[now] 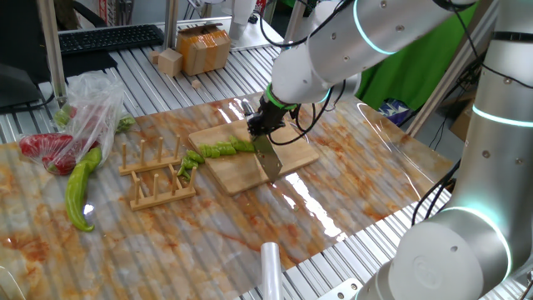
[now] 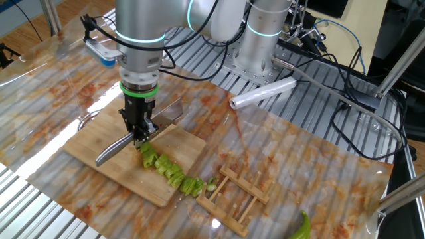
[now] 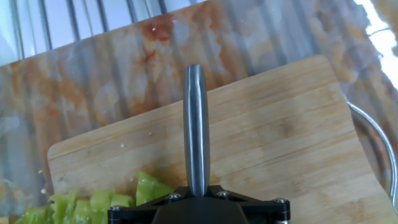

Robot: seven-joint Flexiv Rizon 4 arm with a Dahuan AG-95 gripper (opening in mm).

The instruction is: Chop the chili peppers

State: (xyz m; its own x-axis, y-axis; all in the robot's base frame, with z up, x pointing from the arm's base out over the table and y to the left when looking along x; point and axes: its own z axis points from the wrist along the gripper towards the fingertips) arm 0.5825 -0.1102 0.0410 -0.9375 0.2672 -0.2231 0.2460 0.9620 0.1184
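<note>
Steel knife (image 3: 196, 124), pinched in the robot's tool (image 2: 141, 133), stands over the bamboo cutting board (image 3: 280, 143) on the counter (image 1: 350, 175). Most of one chili pepper (image 2: 169, 170) already lies in a row of short green chunks along the board's edge toward the wooden rack (image 2: 240, 194) — the piece under the blade looks like the last left to chop.

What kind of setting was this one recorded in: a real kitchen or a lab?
Most likely a robotics lab bench dressed as a kitchen: a bamboo cutting board lies on a marble-print sheet over aluminium rails, with loose cables and a keyboard nearby.
</note>
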